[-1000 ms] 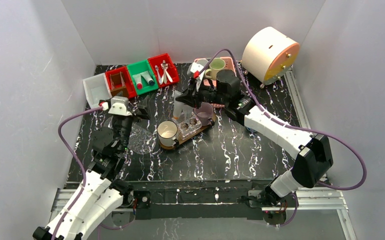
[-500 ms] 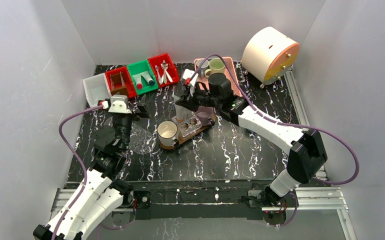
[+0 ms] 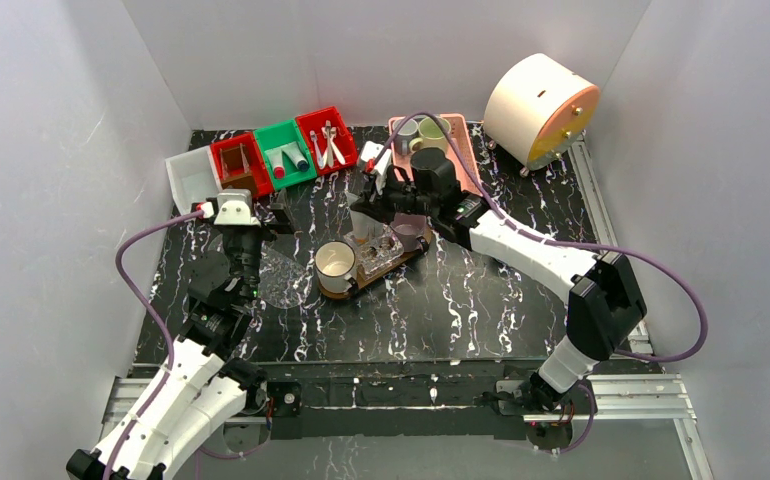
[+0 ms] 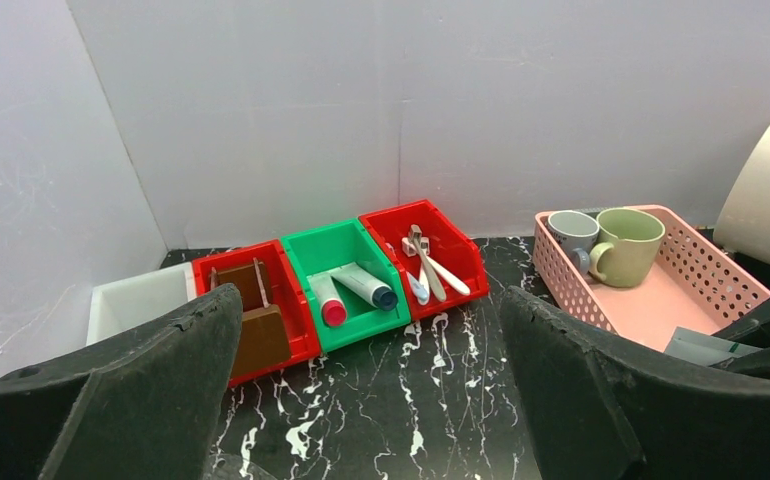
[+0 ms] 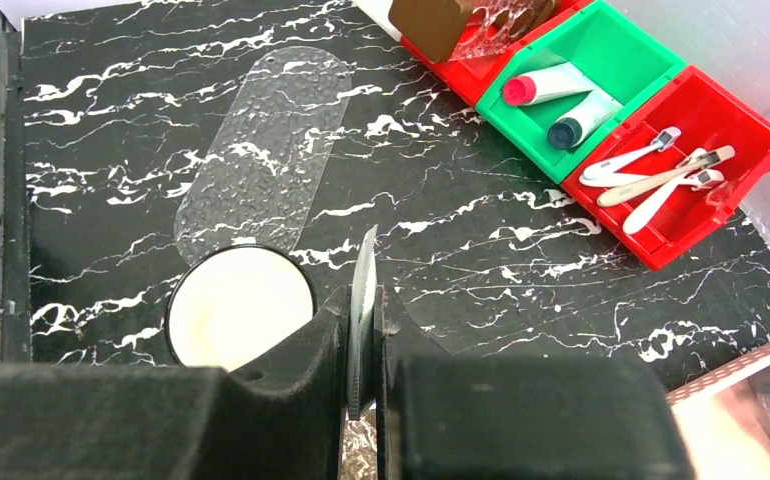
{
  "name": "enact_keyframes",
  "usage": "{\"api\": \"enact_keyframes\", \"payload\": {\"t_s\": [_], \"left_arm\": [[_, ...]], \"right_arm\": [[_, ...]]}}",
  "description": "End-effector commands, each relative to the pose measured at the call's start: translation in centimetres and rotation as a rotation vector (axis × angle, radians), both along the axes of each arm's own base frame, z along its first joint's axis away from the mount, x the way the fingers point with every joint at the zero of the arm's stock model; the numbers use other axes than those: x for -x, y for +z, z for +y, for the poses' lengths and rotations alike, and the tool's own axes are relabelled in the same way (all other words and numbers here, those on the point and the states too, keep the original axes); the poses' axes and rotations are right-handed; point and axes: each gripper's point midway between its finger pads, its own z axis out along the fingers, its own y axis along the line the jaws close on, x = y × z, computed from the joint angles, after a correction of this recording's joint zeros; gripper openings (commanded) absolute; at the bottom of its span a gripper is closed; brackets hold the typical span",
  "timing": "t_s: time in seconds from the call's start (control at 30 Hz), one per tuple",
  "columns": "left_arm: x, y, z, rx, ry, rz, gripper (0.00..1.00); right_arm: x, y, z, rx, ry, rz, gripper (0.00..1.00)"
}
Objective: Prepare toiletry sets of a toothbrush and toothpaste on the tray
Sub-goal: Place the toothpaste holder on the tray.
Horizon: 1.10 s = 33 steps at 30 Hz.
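Observation:
The dark-brown tray (image 3: 349, 289) lies mid-table with a white mug (image 3: 335, 262) at its near end, crinkled clear plastic (image 3: 377, 250) in the middle and a darker mug (image 3: 408, 229) at its far end. Above its far half my right gripper (image 3: 365, 208) (image 5: 363, 300) is shut on a thin clear plastic piece (image 5: 365, 270), seen edge-on; the white mug (image 5: 241, 305) is just to its left. Tubes (image 4: 356, 292) (image 5: 549, 88) lie in the green bin (image 3: 286, 152), toothbrushes (image 4: 431, 268) (image 5: 656, 170) in the red bin (image 3: 327, 139). My left gripper (image 3: 279, 216) (image 4: 371, 400) hangs open over bare table, facing those bins.
A clear oblong sheet (image 3: 281, 277) (image 5: 261, 150) lies flat left of the tray. A red bin with brown blocks (image 3: 241, 165) and a white bin (image 3: 191, 178) stand far left. The pink basket (image 3: 458, 150) (image 4: 651, 310) holds a grey and a green mug. A big white drum (image 3: 536, 105) fills the back right.
The right arm lowered the clear piece over the tray's far end. The left gripper shifted slightly toward the bins, still open.

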Motion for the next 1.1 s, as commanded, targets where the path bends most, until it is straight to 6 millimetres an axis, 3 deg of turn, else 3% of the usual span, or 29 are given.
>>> {"api": "enact_keyframes", "payload": {"t_s": [0.0,1.07], "left_arm": [[0.1,0.8,0.7,0.016,0.034,-0.028,0.98],[-0.1,0.6,0.3,0.003,0.018,-0.02,0.98]], "right_arm": [[-0.6,1.7,0.7,-0.054,-0.001,-0.082,0.01],[-0.1,-3.0,1.4,0.019,0.044,-0.033,0.01]]}}
